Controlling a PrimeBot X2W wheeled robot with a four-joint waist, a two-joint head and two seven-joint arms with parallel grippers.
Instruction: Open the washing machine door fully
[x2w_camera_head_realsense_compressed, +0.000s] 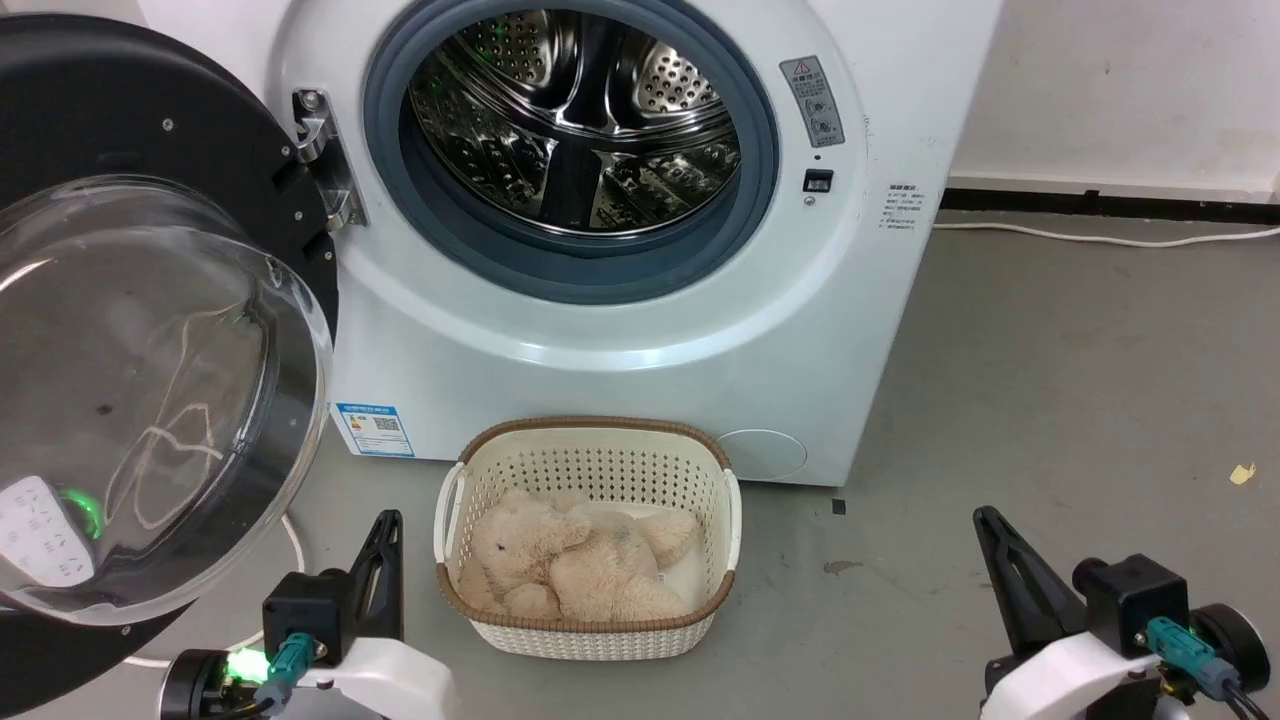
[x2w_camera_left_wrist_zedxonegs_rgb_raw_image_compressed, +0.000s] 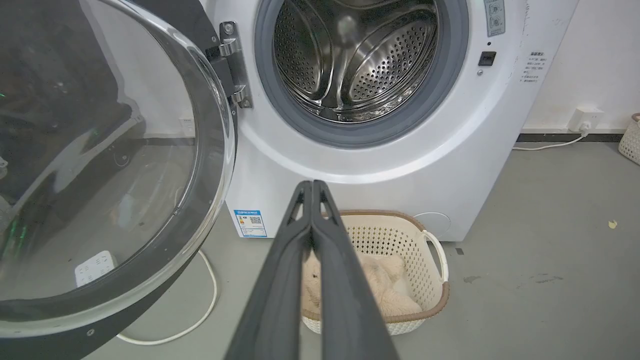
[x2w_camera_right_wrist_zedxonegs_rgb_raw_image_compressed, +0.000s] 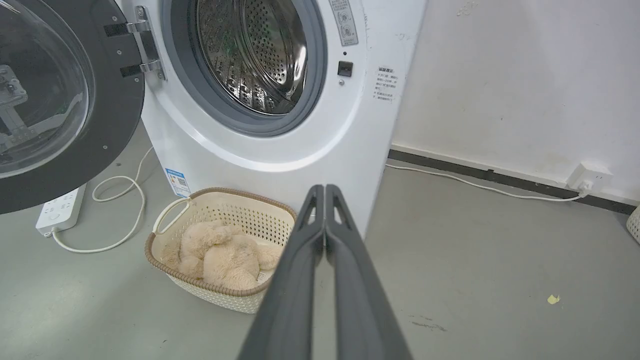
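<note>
Grip state: left gripper (x2w_camera_left_wrist_zedxonegs_rgb_raw_image_compressed: 312, 186) has its two dark fingers pressed flat together with nothing between them. Right gripper (x2w_camera_right_wrist_zedxonegs_rgb_raw_image_compressed: 324, 189) is the same, tips meeting and empty. In the head view the left gripper (x2w_camera_head_realsense_compressed: 388, 530) sits low at the lower left and the right gripper (x2w_camera_head_realsense_compressed: 990, 525) at the lower right. Both point up that view and touch nothing.

Washing machine door (x2w_camera_head_realsense_compressed: 150, 120) stands up and to the left of the left gripper, apart from it and well apart from the right one. It is swung out on the metal hinge (x2w_camera_head_realsense_compressed: 325, 150) at the machine's left side, with its clear glass bowl (x2w_camera_head_realsense_compressed: 140, 400) bulging toward the head camera. From the left wrist the door (x2w_camera_left_wrist_zedxonegs_rgb_raw_image_compressed: 100, 150) takes the left side, beside the fingers but not touching. From the right wrist the door (x2w_camera_right_wrist_zedxonegs_rgb_raw_image_compressed: 117, 115) sits at the far upper left.

Steel drum opening (x2w_camera_head_realsense_compressed: 575, 120) is exposed, grey rubber ring around it. White basket (x2w_camera_head_realsense_compressed: 590, 428) stands on the grey floor (x2w_camera_head_realsense_compressed: 1050, 400) between the grippers, just before the washing machine (x2w_camera_head_realsense_compressed: 620, 340), with a beige plush toy (x2w_camera_head_realsense_compressed: 570, 565) inside. Power strip (x2w_camera_right_wrist_zedxonegs_rgb_raw_image_compressed: 57, 212) and a white cable (x2w_camera_right_wrist_zedxonegs_rgb_raw_image_compressed: 125, 200) lie under the door.
</note>
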